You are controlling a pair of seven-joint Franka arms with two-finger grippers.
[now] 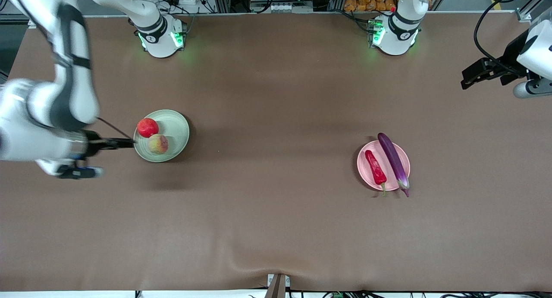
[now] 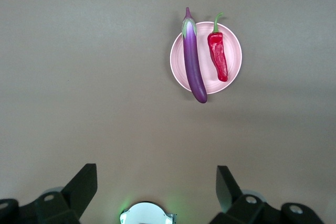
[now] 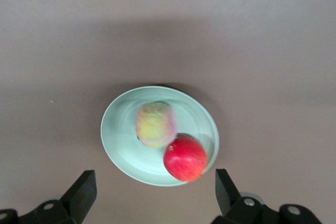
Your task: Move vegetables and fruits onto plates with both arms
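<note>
The red apple [image 1: 147, 127] and the yellowish-pink peach [image 1: 158, 143] sit side by side on the pale green plate [image 1: 174, 123]. The purple eggplant [image 1: 393, 162] and the red chili [image 1: 375, 167] lie on the pale pink plate [image 1: 381, 157]; the eggplant overhangs the rim at both ends. My right gripper [image 1: 127, 143] is open and empty, up beside the green plate's rim toward the right arm's end. Its wrist view shows the plate [image 3: 123, 140], peach [image 3: 155, 123] and apple [image 3: 185, 158] past the open gripper [image 3: 155, 187]. My left gripper [image 1: 468, 79] is open and empty, raised over the left arm's end of the table. Its wrist view shows the pink plate [image 2: 232, 43], eggplant [image 2: 192, 61] and chili [image 2: 217, 56] well off from the gripper [image 2: 156, 182].
The brown table [image 1: 276, 117] stretches between the two plates. The two arm bases [image 1: 161, 37] [image 1: 394, 35] with green lights stand along the edge farthest from the front camera. A small fixture [image 1: 278, 285] sits at the nearest edge.
</note>
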